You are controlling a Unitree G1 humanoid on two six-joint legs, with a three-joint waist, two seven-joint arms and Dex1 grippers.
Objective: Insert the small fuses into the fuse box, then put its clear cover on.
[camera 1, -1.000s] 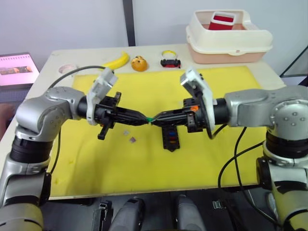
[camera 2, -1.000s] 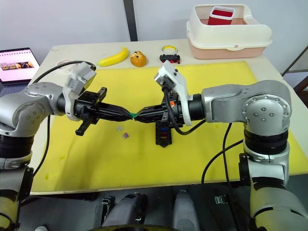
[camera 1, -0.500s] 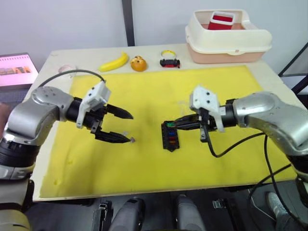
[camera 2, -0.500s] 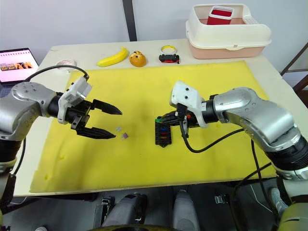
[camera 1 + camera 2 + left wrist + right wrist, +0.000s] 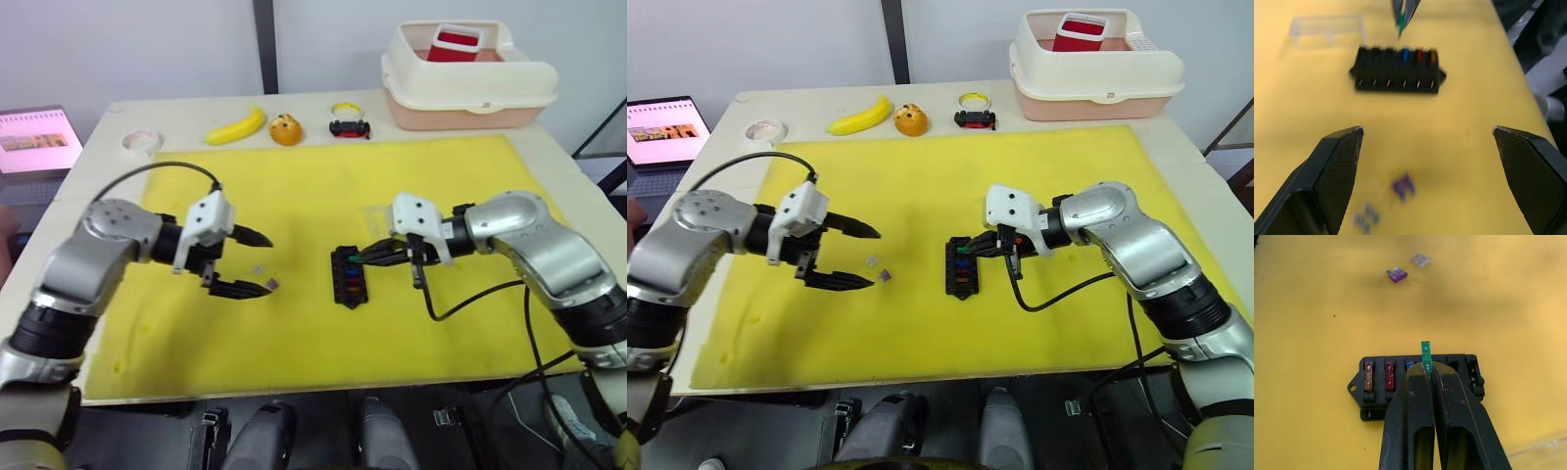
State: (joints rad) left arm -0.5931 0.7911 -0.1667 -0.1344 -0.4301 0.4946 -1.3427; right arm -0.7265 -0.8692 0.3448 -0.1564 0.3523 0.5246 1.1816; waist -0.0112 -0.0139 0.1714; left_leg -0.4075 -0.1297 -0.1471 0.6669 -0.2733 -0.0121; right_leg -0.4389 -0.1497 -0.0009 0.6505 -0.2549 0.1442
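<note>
Purple fuse (image 5: 1396, 274) and grey fuse (image 5: 1420, 260) lie loose on the yellow mat (image 5: 323, 323), just beside the lower fingertip of the left gripper (image 5: 257, 262), fingers spread wide, empty. Right of them, the fuse box (image 5: 349, 276) sits mid-mat with orange, red and blue fuses seated. Right gripper (image 5: 1429, 369) is pinched on a green fuse (image 5: 1425, 354) above the box. Clear cover (image 5: 1327, 28) lies just beyond the box. Far edge: banana (image 5: 237, 125), toy car (image 5: 348, 127), cream tub (image 5: 468, 83).
</note>
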